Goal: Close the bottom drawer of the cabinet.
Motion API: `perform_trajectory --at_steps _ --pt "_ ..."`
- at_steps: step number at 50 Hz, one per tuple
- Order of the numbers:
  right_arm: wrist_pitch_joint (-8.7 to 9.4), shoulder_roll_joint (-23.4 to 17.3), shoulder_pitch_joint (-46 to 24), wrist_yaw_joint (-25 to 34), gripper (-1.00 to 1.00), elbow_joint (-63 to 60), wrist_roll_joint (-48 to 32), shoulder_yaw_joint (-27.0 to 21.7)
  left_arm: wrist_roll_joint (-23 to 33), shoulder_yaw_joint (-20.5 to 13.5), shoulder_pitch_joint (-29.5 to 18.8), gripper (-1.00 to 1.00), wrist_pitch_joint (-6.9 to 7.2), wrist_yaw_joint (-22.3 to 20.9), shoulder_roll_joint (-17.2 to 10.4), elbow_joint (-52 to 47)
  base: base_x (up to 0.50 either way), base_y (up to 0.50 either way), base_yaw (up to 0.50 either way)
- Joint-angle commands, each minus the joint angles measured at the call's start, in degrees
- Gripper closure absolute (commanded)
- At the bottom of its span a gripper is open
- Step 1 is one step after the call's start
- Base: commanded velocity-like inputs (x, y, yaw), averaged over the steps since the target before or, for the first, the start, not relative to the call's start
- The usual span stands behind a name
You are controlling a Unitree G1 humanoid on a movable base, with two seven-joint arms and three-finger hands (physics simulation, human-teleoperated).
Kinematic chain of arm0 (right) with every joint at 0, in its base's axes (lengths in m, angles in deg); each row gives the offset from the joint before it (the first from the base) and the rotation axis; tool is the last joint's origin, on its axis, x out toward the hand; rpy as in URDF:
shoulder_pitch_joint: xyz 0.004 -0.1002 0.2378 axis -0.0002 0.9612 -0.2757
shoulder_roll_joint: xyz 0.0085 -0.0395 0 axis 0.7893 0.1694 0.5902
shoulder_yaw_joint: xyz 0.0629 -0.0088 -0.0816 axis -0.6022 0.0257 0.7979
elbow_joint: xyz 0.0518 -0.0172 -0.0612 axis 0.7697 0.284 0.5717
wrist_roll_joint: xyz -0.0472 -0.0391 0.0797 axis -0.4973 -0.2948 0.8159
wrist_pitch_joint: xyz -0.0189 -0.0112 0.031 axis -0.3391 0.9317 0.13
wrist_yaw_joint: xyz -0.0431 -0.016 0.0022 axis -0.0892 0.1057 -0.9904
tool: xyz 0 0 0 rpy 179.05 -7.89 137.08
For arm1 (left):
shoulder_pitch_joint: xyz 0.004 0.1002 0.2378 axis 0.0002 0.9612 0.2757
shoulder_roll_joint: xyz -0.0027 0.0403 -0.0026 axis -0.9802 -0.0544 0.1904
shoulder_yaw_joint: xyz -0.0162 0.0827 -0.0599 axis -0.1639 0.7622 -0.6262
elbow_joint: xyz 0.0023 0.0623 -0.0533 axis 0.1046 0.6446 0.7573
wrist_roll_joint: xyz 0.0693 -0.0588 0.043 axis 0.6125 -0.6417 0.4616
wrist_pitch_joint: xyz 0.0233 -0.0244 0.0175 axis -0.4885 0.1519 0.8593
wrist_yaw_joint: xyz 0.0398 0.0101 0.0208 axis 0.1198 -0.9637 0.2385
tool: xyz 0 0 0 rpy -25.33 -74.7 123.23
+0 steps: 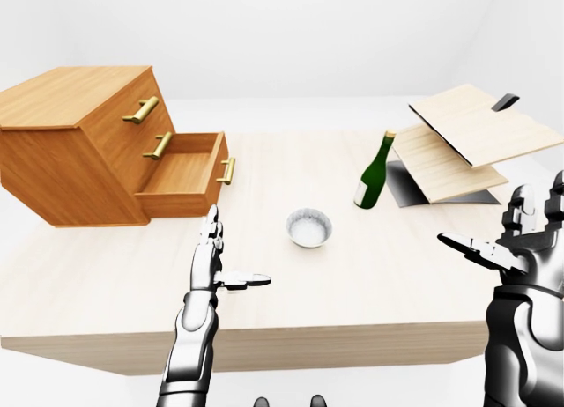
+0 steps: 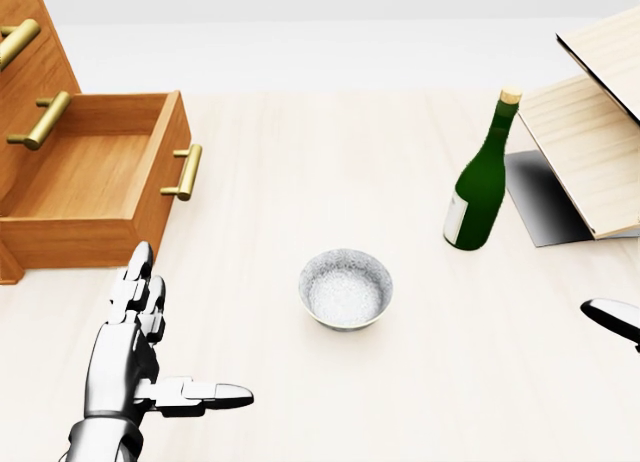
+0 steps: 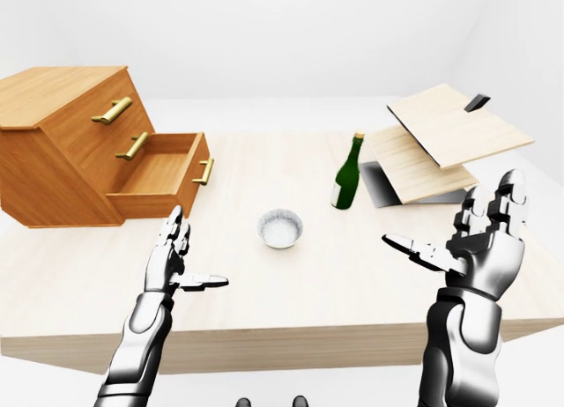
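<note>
Pale wood table (image 1: 370,275) carries a cabinet (image 1: 75,147) at its left end; the bottom drawer (image 2: 95,182) stands pulled out, empty, with a brass handle (image 2: 183,172) on its face. Right of the drawer sit a bowl (image 2: 345,288) and a bottle (image 2: 482,177). Left hand (image 2: 135,352) and right hand (image 3: 480,244) hover spread, grasping nothing.

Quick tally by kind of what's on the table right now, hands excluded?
Cabinet: 1, bottom drawer open
Green bottle: 1
Bowl: 1
Wooden boards: 2, stacked at an angle
Total: 5
</note>
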Motion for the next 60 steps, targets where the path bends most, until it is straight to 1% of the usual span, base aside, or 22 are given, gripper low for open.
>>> perform_trajectory --at_steps 1,6,12,14,18,22,26,29,31,36,41,43,47,48,52,54,57,58,60 --pt "0.00 0.0 -0.1 0.3 -1.00 -0.1 0.2 -0.3 -0.1 0.0 0.0 -1.00 0.39 0.0 0.0 -0.4 0.29 0.00 0.00" --pt "0.00 -0.1 0.0 0.1 -1.00 -0.5 0.3 -0.3 0.0 0.0 -0.1 -1.00 0.02 0.0 0.0 0.0 0.29 0.00 0.00" --pt "0.00 0.0 0.1 0.1 -1.00 -1.3 0.3 -0.5 -0.1 -0.1 -0.2 -1.00 -0.01 0.0 -0.1 0.2 0.29 0.00 0.00" --pt "0.00 0.2 0.1 0.5 -1.00 -0.1 0.1 -0.3 0.0 -0.1 0.0 -1.00 0.23 0.0 0.0 -0.2 0.29 0.00 0.00" --pt "0.00 0.1 0.2 0.3 -1.00 -1.0 0.2 -0.5 0.0 0.0 0.0 -1.00 -0.04 0.0 0.0 0.1 0.29 0.00 0.00" --pt "0.00 0.1 0.2 0.6 -1.00 0.1 0.0 -0.3 0.0 0.0 0.1 -1.00 0.09 0.0 0.0 -0.1 0.29 0.00 0.00" --pt "0.00 0.1 0.2 0.4 -1.00 -0.5 0.0 -0.3 -0.1 -0.2 -0.1 -1.00 -0.29 0.0 -0.1 0.5 0.29 0.00 0.00" --pt "0.00 0.1 0.2 0.4 -1.00 -0.8 0.0 -0.3 -0.1 -0.2 0.0 -1.00 -0.09 0.0 -0.1 0.2 0.29 0.00 0.00" --pt "0.00 0.1 0.2 0.5 -1.00 -0.6 -0.1 -0.3 -0.1 -0.2 -0.1 -1.00 -0.29 0.1 -0.1 0.5 0.29 0.00 0.00" --pt "0.00 0.2 0.2 0.6 -1.00 -0.2 -0.4 -0.1 -0.1 -0.2 0.2 -1.00 0.40 0.0 -0.1 -0.5 0.29 0.00 0.00" --pt "0.00 0.1 0.2 0.6 -1.00 -0.5 -0.3 -0.2 -0.1 -0.3 -0.1 -1.00 -0.06 0.1 -0.1 0.3 0.29 0.00 0.00" --pt "0.00 0.2 0.1 0.6 -1.00 -0.3 -0.4 -0.1 -0.1 -0.3 -0.1 -1.00 0.04 0.1 -0.1 0.2 0.29 0.00 0.00" --pt "0.00 0.2 0.2 0.7 -1.00 -0.4 -0.2 -0.2 -0.1 -0.3 -0.2 -1.00 -0.24 0.1 -0.1 0.6 0.29 0.00 0.00" --pt "0.00 0.3 0.2 0.6 -1.00 -0.6 -0.3 -0.2 -0.1 -0.4 -0.5 -1.00 -0.62 0.1 -0.2 1.3 0.29 0.00 0.00" --pt "0.00 0.6 0.7 0.6 -1.00 -0.4 0.3 -0.7 0.2 -0.6 -2.8 -1.00 -2.01 0.5 -0.4 5.8 0.12 0.00 0.00" --pt "0.00 0.5 0.7 0.3 -1.00 -1.3 0.7 -0.8 0.3 -1.0 -5.5 -1.00 -2.72 1.0 -0.7 9.8 0.00 0.00 0.00" --pt "0.00 0.5 0.8 0.4 -1.00 -1.6 0.7 -0.9 0.0 -1.8 -11.5 -1.00 -2.72 1.9 -1.5 16.3 0.00 0.00 0.00" --pt "0.00 0.5 0.8 0.4 -1.00 -1.9 1.1 -1.2 -0.2 -2.7 -16.1 -1.00 -2.72 3.0 -2.4 20.8 0.00 0.00 0.00" --pt "0.00 0.5 0.9 0.4 -1.00 -2.0 1.2 -1.2 -0.5 -3.4 -20.7 -1.00 -2.72 4.4 -3.4 26.1 0.00 0.00 0.00"
